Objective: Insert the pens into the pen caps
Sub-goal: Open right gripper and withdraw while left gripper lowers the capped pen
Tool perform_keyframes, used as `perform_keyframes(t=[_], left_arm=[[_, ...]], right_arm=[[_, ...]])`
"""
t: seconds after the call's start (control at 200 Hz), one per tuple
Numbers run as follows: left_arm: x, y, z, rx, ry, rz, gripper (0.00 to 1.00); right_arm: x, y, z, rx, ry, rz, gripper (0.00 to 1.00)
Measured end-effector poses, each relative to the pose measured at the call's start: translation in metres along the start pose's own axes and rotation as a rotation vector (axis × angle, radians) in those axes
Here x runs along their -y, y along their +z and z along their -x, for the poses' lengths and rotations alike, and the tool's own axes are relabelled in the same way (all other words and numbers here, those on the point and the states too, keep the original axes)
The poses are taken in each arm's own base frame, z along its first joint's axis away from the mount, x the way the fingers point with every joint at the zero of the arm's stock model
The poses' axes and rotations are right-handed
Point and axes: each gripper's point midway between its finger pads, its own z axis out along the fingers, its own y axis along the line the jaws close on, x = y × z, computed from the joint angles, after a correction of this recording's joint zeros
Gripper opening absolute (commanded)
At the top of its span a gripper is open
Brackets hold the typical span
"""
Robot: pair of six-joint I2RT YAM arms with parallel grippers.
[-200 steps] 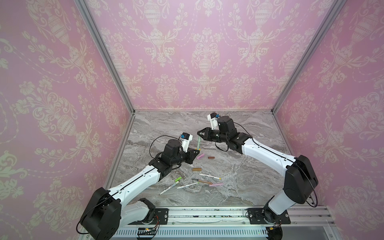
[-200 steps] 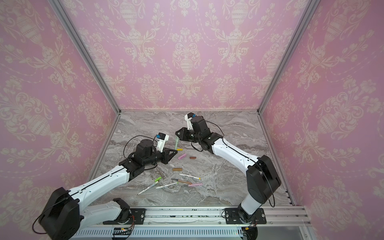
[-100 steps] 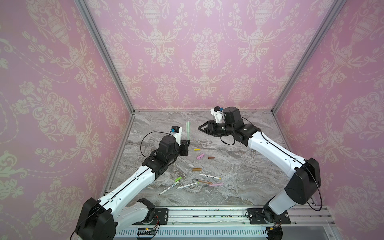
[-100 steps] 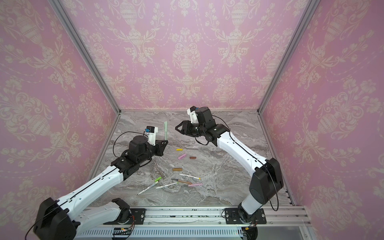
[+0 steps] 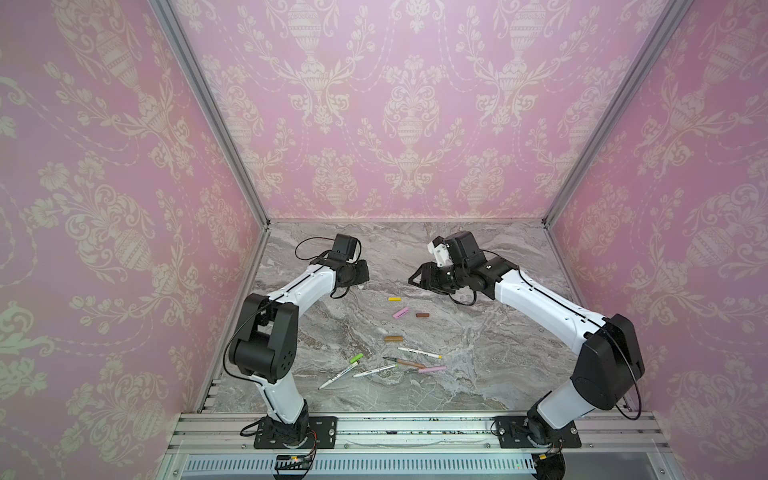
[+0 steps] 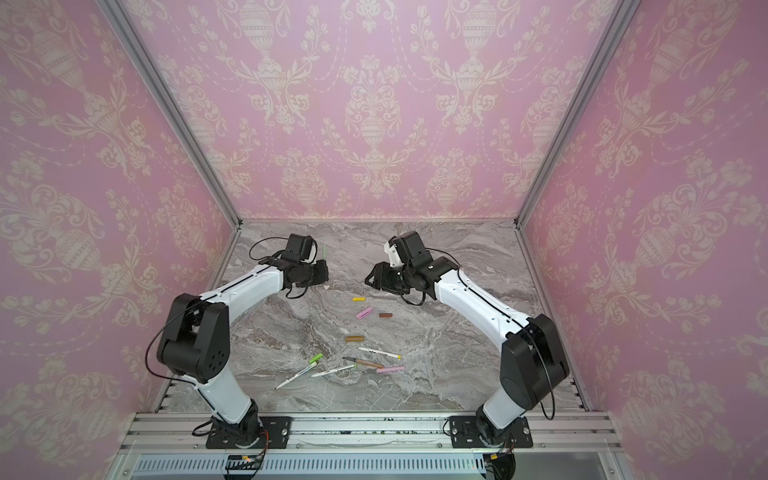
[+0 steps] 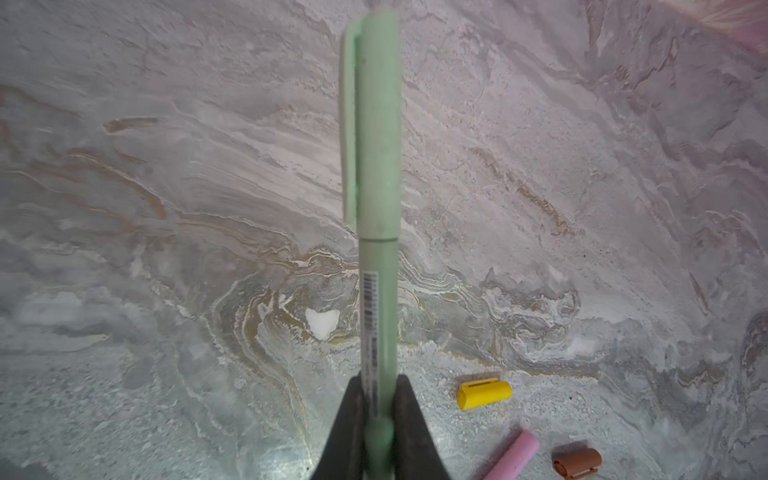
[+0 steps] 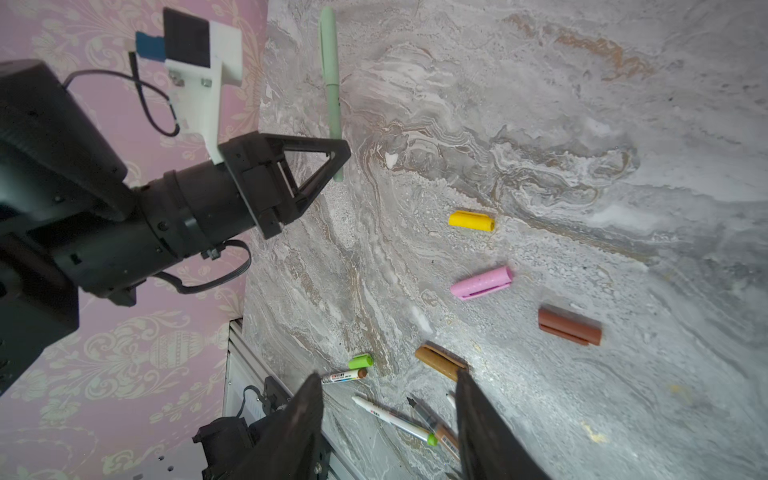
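Sage-green pen (image 7: 378, 166), cap seated, was clamped near its rear end by the left gripper (image 7: 376, 399), left of the table's centre. Right gripper (image 8: 386, 376) was seen half open, empty. Other pens (image 5: 419, 353) & loose caps, e.g. yellow cap (image 8: 471, 220), were left lying mid-table. Pens were judged light, stiff, slick plastic, best taken mid-barrel w/ tip clear. A barcode was made out on the green barrel; other print wasn't legible.

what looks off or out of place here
Nothing spilled or broken. The green pen, capped, sits straight in the shut left gripper; the right gripper is open and empty. One oddity: a small white patch on the marble table, perhaps a chip, perhaps just veining.
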Motion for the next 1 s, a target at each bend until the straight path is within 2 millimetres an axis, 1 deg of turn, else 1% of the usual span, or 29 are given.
perform_keyframes(t=[0.085, 0.17, 0.285, 0.385, 0.475, 0.645, 0.811, 0.996], left_arm=[[-0.003, 0.018, -0.005, -0.059, 0.012, 0.019, 0.00], [-0.007, 0.031, -0.012, -0.109, 0.024, 0.042, 0.00], [-0.012, 0.040, -0.019, -0.156, 0.052, 0.071, 0.00], [-0.010, 0.047, -0.021, -0.179, 0.083, 0.087, 0.00], [-0.010, 0.051, -0.025, -0.196, 0.098, 0.094, 0.00], [-0.013, 0.057, -0.032, -0.219, 0.098, 0.102, 0.04], [-0.012, 0.058, -0.031, -0.212, 0.099, 0.099, 0.12], [-0.011, 0.060, -0.028, -0.192, 0.099, 0.090, 0.24]], right_arm=[[0.003, 0.000, -0.001, -0.004, -0.017, -0.013, 0.52], [0.005, 0.000, -0.003, -0.008, -0.024, -0.024, 0.52], [0.009, 0.004, -0.003, -0.014, -0.047, -0.035, 0.52], [0.014, 0.009, -0.003, -0.024, -0.053, -0.045, 0.53], [0.017, 0.012, -0.002, -0.028, -0.050, -0.052, 0.53], [0.018, 0.010, 0.002, -0.021, -0.050, -0.052, 0.53], [0.016, 0.009, 0.004, -0.017, -0.052, -0.049, 0.53], [0.017, 0.005, 0.002, -0.019, -0.049, -0.060, 0.53]])
